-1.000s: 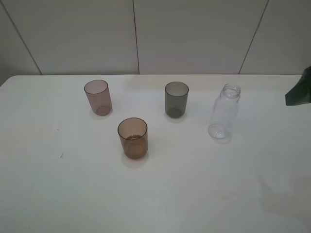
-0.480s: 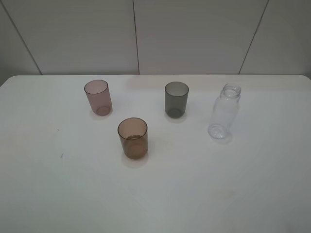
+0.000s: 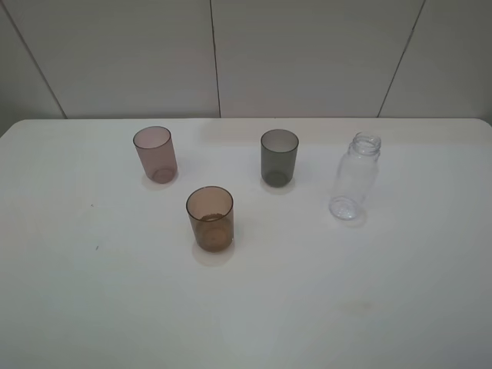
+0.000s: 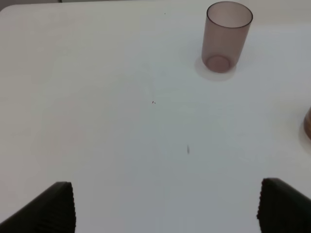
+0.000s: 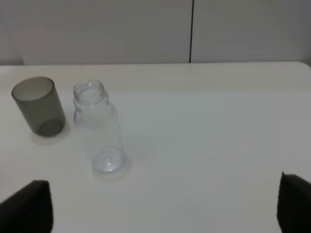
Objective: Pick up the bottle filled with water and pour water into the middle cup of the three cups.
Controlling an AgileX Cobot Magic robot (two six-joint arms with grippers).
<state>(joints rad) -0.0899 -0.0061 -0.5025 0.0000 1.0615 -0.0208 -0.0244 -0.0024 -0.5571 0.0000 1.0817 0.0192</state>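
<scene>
The clear capless bottle (image 3: 354, 178) stands upright at the right of the white table; it also shows in the right wrist view (image 5: 99, 128). The amber-brown middle cup (image 3: 210, 219) stands nearest the front, between the mauve-pink cup (image 3: 155, 154) at back left and the smoky dark-grey cup (image 3: 278, 157) at back centre. My left gripper (image 4: 165, 208) is open and empty, well short of the pink cup (image 4: 227, 36). My right gripper (image 5: 160, 206) is open and empty, short of the bottle and grey cup (image 5: 39, 107). Neither gripper shows in the high view.
The white table (image 3: 323, 307) ends at a pale panelled wall (image 3: 307, 54) behind the cups. Its rounded back corners show at far left and far right. A sliver of the amber cup (image 4: 308, 124) sits at the edge of the left wrist view.
A dark part of the right arm at the right edge of the high view one second ago has drawn out of sight. Cups and bottle have not moved.
</scene>
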